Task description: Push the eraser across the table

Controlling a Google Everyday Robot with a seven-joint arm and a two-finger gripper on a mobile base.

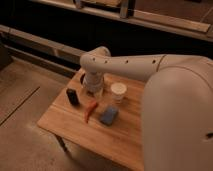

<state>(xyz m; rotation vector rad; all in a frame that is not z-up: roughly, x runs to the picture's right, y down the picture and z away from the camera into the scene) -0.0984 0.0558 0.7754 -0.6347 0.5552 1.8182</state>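
Eraser, seemingly the dark block (73,96), stands near one end of the worktop (64,125), untouched. Tool (93,90) hangs just beside it; I cannot tell how open it is. Approach step: next, lower alongside the block and sweep it across.

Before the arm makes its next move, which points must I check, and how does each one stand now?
1. Hand position: ok, well above the far side of the table, between the black block and the white cup.
2. Hand touching the black block: not ok, they are apart.
3. Which thing is the eraser, black block or blue pad: cannot tell.
4. Red thing lies in the push path: cannot tell.
5. Things resting on the table: ok.
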